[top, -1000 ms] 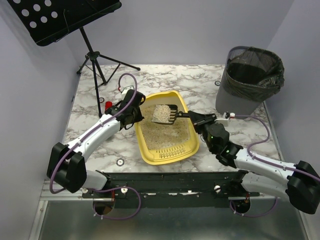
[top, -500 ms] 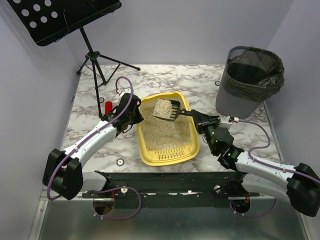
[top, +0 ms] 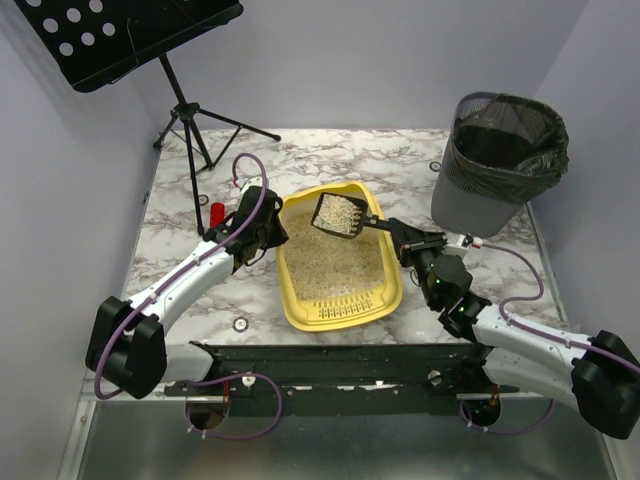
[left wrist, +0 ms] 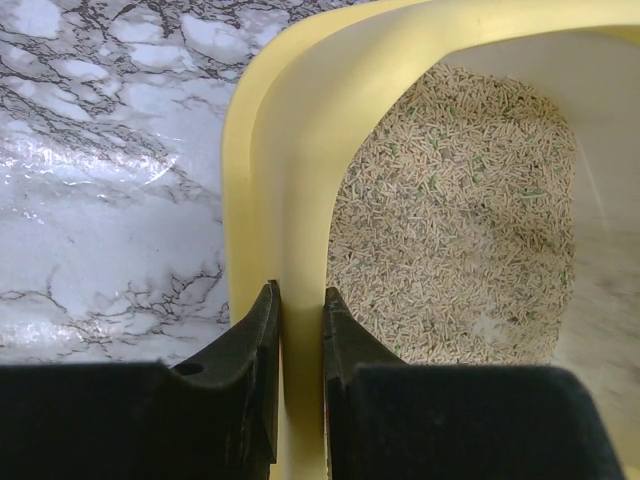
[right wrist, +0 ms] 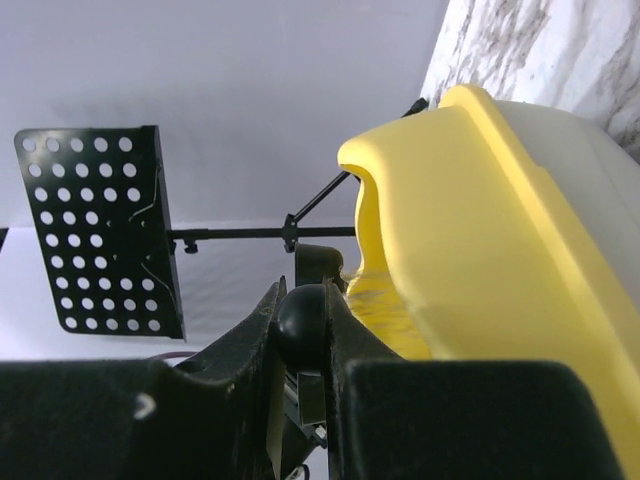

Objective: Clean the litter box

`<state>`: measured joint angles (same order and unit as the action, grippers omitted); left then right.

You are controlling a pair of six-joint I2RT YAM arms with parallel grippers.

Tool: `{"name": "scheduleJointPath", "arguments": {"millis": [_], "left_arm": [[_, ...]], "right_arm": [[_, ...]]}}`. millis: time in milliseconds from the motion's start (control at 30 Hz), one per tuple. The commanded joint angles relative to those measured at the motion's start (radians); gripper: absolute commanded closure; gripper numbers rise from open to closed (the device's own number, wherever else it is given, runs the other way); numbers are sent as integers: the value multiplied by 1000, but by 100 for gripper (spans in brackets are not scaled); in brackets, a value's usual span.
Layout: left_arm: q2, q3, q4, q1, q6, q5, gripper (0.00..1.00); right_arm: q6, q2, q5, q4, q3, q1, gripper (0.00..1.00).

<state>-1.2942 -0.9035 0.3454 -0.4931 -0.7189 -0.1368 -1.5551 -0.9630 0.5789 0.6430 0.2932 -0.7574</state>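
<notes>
The yellow litter box [top: 296,300] lies mid-table, with beige litter [top: 330,262] inside and a slotted sieve section [top: 343,306] at its near end. My left gripper [top: 268,232] is shut on the box's left rim; in the left wrist view its fingers [left wrist: 298,292] pinch the yellow wall [left wrist: 290,190] beside the litter [left wrist: 450,220]. My right gripper [top: 405,238] is shut on the handle of a black slotted scoop [top: 338,214]. The scoop hangs tilted over the far end of the box with a good load of litter in it. The handle's round end [right wrist: 303,315] sits between the right gripper's jaws [right wrist: 300,298].
A grey bin with a black bag [top: 498,160] stands at the back right of the marble table [top: 400,160]. A black music stand [top: 120,35] on a tripod is at the back left. A small red object [top: 215,215] lies left of my left gripper.
The scoop has shifted slightly toward the far end of the box and tipped. Its heap of litter is about as big as before. The left arm and the box shifted slightly.
</notes>
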Motion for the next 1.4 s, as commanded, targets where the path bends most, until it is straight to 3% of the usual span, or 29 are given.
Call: {"name": "scheduleJointPath", "arguments": {"millis": [0,100,233,333,467,567,667,800,900,1033,1133,1233,1300,1367], "left_arm": [[-8,-5,-75,-12,-82,121,100],[-5,-11,-54,-12,-74,121,100],[6,3,-80,-12,-77,112,100],[7,-6,-62,-12,-67,112,100],[4,3,-83,-12,-67,115,100],[-5,-12,-52,-12,-56,112,100],[-7,0,-77,-12,-60,118,100],[-14,-15,-54,-12,-51,121,100],[-19,5,-80,-12,-60,124,100],[-30,-20,-46,-12,-48,132,100],[-17,2,-74,-12,-56,112,100],[-27,-27,-43,-12,-42,121,100],[-22,-20,-54,-12,-42,120,100],[-22,-2,-74,-12,-47,127,100]], "right_arm": [[93,-62,-74,140,55,4,100],[14,-28,22,126,-3,7,100],[89,-75,-68,168,43,7,99],[46,-25,22,156,-22,12,100],[249,-40,-103,169,49,16,100],[135,24,15,89,-11,21,100],[298,-43,-146,168,60,23,100],[150,27,13,149,-34,27,100],[288,-77,-186,243,58,27,99],[123,-36,-30,284,-58,43,100],[231,-92,-172,352,12,43,100],[190,-51,-41,379,-58,44,100],[193,-59,-100,283,19,43,100],[269,-114,-239,297,64,44,100]]}}
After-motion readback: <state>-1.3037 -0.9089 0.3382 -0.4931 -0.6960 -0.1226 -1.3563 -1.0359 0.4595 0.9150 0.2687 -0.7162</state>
